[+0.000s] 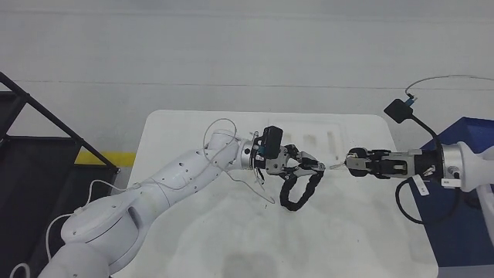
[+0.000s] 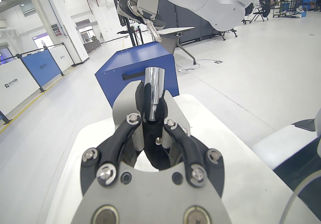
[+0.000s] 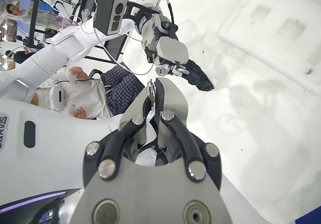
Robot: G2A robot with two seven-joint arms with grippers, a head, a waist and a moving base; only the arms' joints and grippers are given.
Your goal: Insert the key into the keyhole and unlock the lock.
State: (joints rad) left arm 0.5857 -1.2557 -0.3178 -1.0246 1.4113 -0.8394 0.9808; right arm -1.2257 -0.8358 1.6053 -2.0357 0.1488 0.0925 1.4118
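Your left gripper (image 2: 150, 95) was pressed together on the cable lock (image 2: 154, 89), pinching its chrome cylinder along with the black cable end beside it. It held the lock above the middle of the white table (image 1: 355, 232). The rest of the black cable (image 1: 297, 193) hung in a loop below it toward the near side. The keyhole (image 3: 161, 70) sat in the cylinder's round end and faced right. Your right gripper (image 3: 153, 89) was just to the right, clamped on the head of the key (image 2: 153, 29). The blade pointed left at the lock, near it but apart. Beyond both grippers, on the far side of the table, lay a white foam tray (image 3: 273, 41) with rectangular recesses.
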